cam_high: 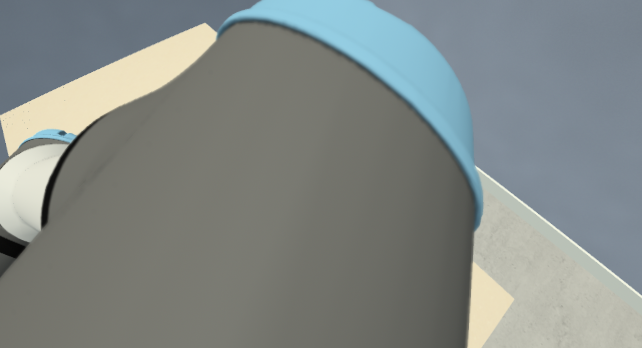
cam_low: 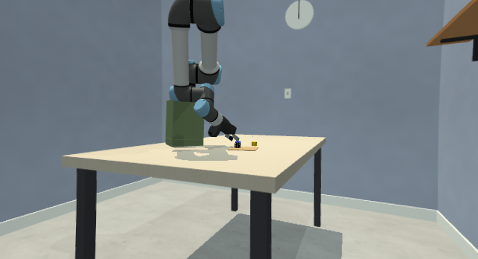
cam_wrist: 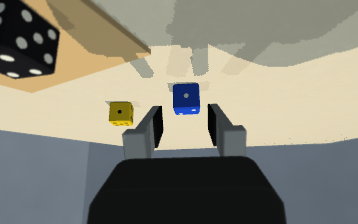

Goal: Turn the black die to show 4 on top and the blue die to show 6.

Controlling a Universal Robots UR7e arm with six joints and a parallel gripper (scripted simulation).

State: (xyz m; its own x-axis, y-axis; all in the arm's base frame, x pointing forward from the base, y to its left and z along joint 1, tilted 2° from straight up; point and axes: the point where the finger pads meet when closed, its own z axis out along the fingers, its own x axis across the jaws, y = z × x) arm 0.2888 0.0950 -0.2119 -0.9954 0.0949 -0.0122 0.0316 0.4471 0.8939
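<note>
Three dice lie ahead of the open gripper, none blocked.

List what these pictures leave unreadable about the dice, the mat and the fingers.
- Top view: the arm fills the frame and hides all the dice, the fingers and all of the mat.
- Exterior view: the blue die and yellow die are too small to read pips; the black die cannot be picked out.
- Wrist view: the black die and the mat are cut off by the frame edge, so the mat's extent stays unknown.
</note>
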